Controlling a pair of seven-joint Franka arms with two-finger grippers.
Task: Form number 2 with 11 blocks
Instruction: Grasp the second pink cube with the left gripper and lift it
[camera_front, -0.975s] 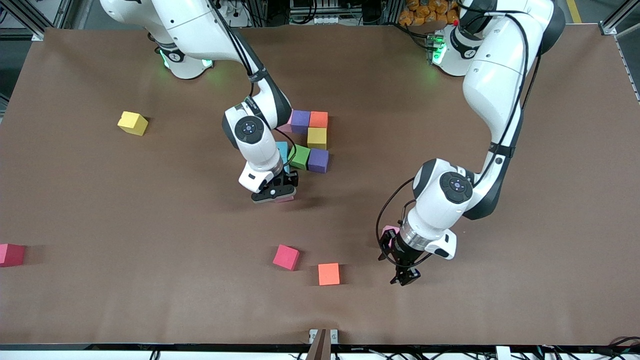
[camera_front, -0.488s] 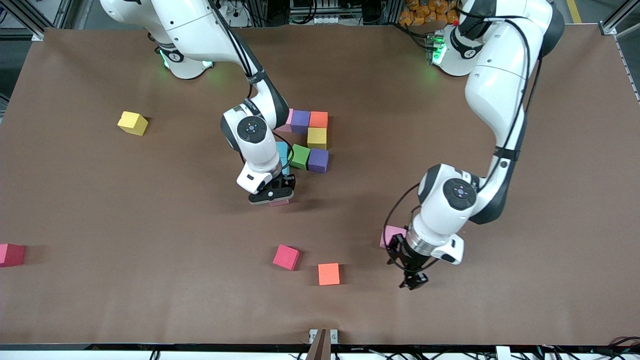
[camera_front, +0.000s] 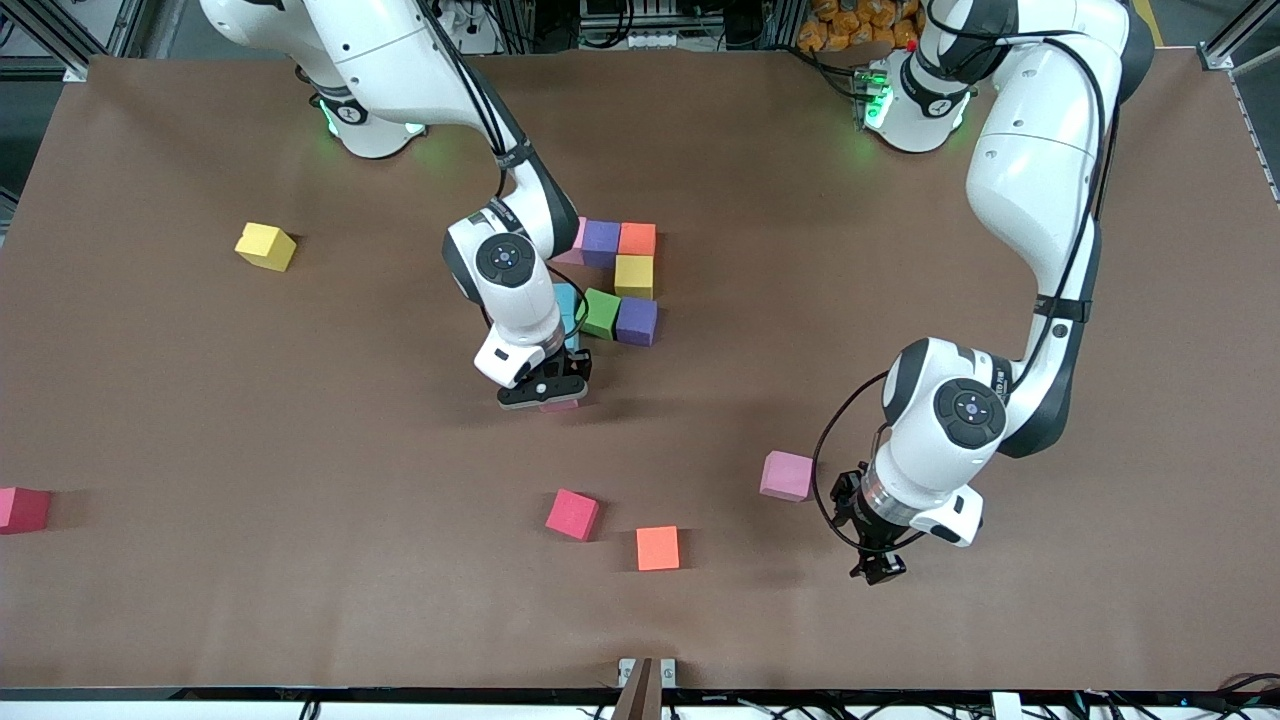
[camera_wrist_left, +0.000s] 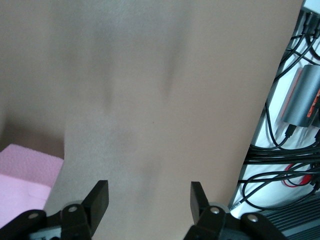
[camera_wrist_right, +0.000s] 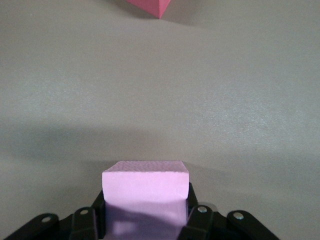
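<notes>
Surface: brown counter (camera_front: 900, 250), cables and rack gear along the edge where the arm bases stand.

Right claw (camera_front: 548, 392): low at the counter, just nearer the front camera than the cluster, clenched on a pink block (camera_wrist_right: 145, 189). The right wrist view shows the cube squeezed between both fingers (camera_wrist_right: 196, 212).

Left claw (camera_front: 877, 568): over bare counter near the front edge, toward the left arm's end, fingers (camera_wrist_left: 97, 202) spread wide with nothing between them.

Loose pink block (camera_front: 786, 475): sits flat on the counter just beside the left claw, not touching it. It's the pink corner peeking into the left wrist view too.

Cluster: purple block (camera_front: 600, 239) with an orange block (camera_front: 637, 238) touching it, a yellow block (camera_front: 633, 275) right under the orange one, then a second purple block (camera_front: 636, 320) with a green block (camera_front: 599, 313) beside it. A blue block (camera_front: 566, 300) pokes out from under the right arm, mostly hidden.

Strays: another yellow block (camera_front: 265, 246) well off toward the right arm's end, a red block (camera_front: 22, 508) at that end's edge, a reddish-pink block (camera_front: 572, 514) and a second orange block (camera_front: 657, 548) close together near the front.
</notes>
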